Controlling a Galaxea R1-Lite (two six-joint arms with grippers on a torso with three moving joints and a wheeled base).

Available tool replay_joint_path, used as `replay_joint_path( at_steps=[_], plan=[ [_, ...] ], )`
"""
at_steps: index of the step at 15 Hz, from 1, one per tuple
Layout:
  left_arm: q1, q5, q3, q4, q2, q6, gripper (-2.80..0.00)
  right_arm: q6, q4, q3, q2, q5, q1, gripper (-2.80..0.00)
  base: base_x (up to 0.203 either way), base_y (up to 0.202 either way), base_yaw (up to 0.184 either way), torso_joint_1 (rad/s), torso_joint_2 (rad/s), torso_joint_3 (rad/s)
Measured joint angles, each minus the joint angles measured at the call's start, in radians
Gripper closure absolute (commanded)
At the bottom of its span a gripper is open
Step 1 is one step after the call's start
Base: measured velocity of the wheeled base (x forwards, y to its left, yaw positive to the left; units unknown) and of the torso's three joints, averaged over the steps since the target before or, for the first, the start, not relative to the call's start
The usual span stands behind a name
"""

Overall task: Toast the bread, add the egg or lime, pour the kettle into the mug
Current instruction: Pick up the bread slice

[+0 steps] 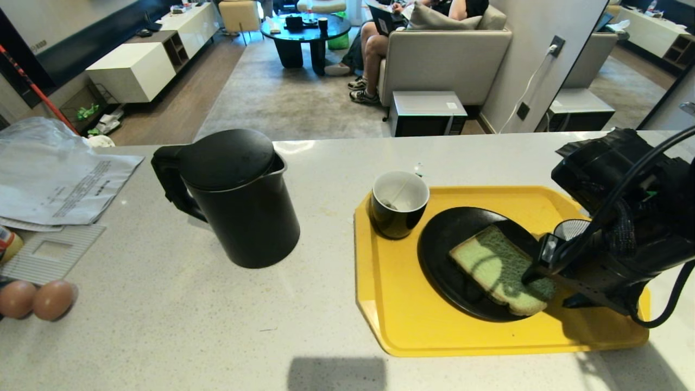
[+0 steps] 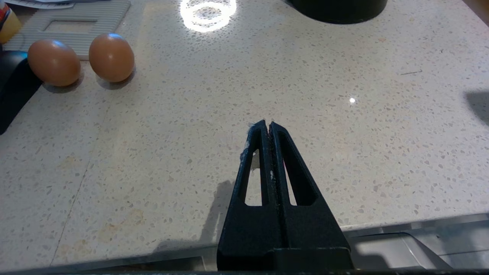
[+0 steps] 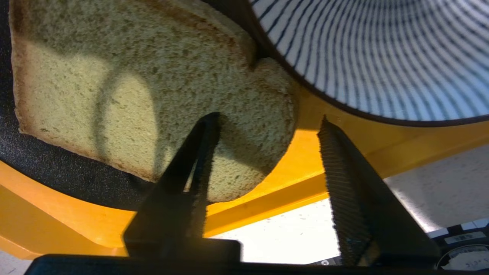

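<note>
On the bench before me: a yellow tray [image 1: 402,320] sits to my right, with the task items on it or beside it.
Bread: I see the pale green bread [image 1: 497,266] lying flat on a black plate [image 1: 442,260] on the tray, one rounded corner overhanging the plate's near rim.
Right gripper: my right gripper [image 3: 267,126] is low at that overhanging corner, fingers apart; one finger [image 3: 200,152] lies over the slice's top face, the other stands off beyond the crust above the tray. I cannot tell whether either finger presses the bread.
Bowl: a blue-striped white bowl [image 3: 382,53] sits just beside the bread on the tray, close over my right gripper.
Mug: the black mug [image 1: 399,203] stands upright at the tray's far left corner, next to the plate.
Kettle: the black kettle [image 1: 233,195] stands on the bench left of the tray, lid on, handle pointing left.
Left gripper: my left gripper [image 2: 267,124] hangs above bare bench, fingers pressed together, holding nothing.
Brown eggs: two brown eggs [image 2: 82,61] rest side by side at my far left, well apart from the tray.
</note>
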State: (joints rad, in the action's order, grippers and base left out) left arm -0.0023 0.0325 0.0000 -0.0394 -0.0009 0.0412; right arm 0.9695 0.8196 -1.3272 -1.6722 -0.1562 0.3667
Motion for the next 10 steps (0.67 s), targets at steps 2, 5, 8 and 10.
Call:
replay_joint_path(
  at_steps=[2, 5, 8, 10],
  plan=[
    [0.0, 0.0, 0.0, 0.0, 0.0, 0.0, 0.0, 0.023, -0.001, 0.003, -0.009, 0.001, 0.021, 0.0, 0.0, 0.0, 0.0, 0.0, 0.0, 0.0],
    [0.0, 0.001, 0.0, 0.0, 0.0, 0.0, 0.0, 0.027, -0.002, 0.003, -0.021, 0.0, 0.039, 0.0, 0.0, 0.0, 0.0, 0.0, 0.0, 0.0],
    [0.0, 0.0, 0.0, 0.0, 0.0, 0.0, 0.0, 0.026, -0.002, 0.003, -0.018, -0.002, 0.042, 0.0, 0.0, 0.0, 0.0, 0.0, 0.0, 0.0],
    [0.0, 0.0, 0.0, 0.0, 0.0, 0.0, 0.0, 0.027, 0.0, 0.002, -0.005, -0.002, 0.042, 0.0, 0.0, 0.0, 0.0, 0.0, 0.0, 0.0]
  ],
)
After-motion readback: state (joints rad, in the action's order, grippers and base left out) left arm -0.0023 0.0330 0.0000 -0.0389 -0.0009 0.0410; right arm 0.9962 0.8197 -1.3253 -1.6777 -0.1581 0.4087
